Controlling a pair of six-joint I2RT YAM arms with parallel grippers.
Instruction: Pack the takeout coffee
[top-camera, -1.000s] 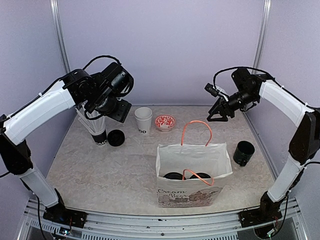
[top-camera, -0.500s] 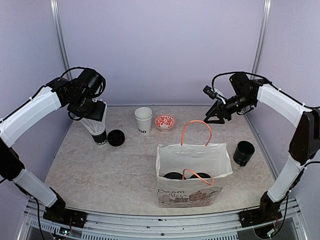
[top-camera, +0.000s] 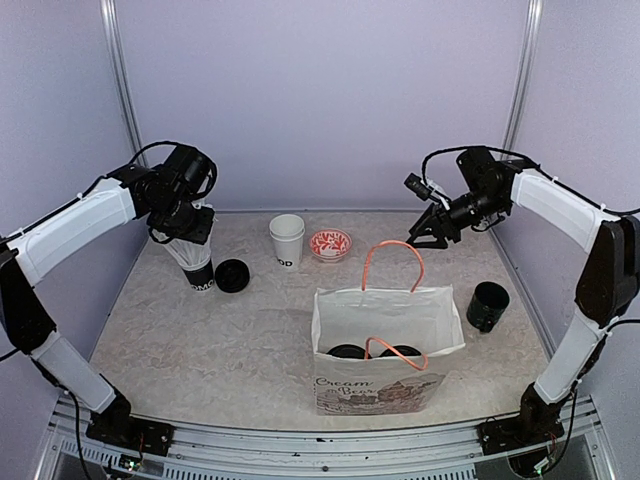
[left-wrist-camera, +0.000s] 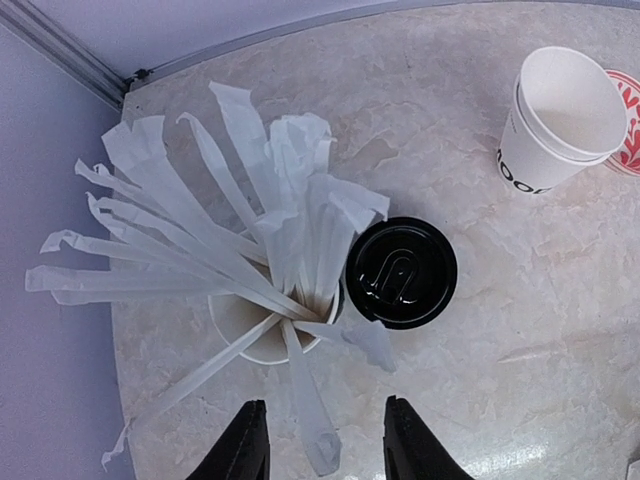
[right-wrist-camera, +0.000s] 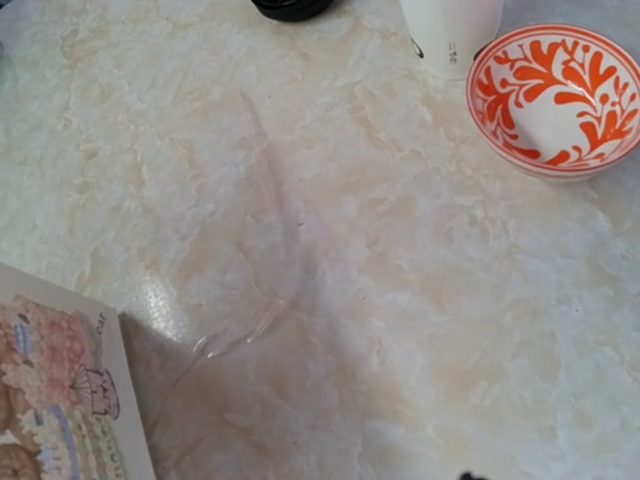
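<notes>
- We open on the paper bag (top-camera: 380, 388), upright at the near middle of the table (top-camera: 210, 345), mouth open and orange handles (top-camera: 392, 262) standing up.
- And there's the takeout coffee, down inside that bag: the left lidded cup (top-camera: 346, 351) and the right lidded cup (top-camera: 406, 352) sit side by side. We see only their round black lids, because the bag's front wall hides the cup bodies.
- Over at the far left, the left gripper (left-wrist-camera: 325, 402) hovers right above the straw cup (left-wrist-camera: 232, 322).
- Its claw is partly open, with a clear gap between the two fingers. The tip of one white straw (left-wrist-camera: 305, 410) shows in that gap, touching neither finger as far as we can see.
- A loose black lid (left-wrist-camera: 401, 272) lies flat on the table just right of the straw cup.
- Further right an open white cup (left-wrist-camera: 565, 120) stands upright with no lid and black lettering near its base. A red-patterned bowl (right-wrist-camera: 555, 100) sits just to its right.
- The right gripper (top-camera: 422, 236) hangs in the air at the far right, beyond the bag. Its claw is partly open, though its own camera shows almost none of the fingers.
- A black pot (top-camera: 488, 306) stands right of the bag, apart from it.
</notes>
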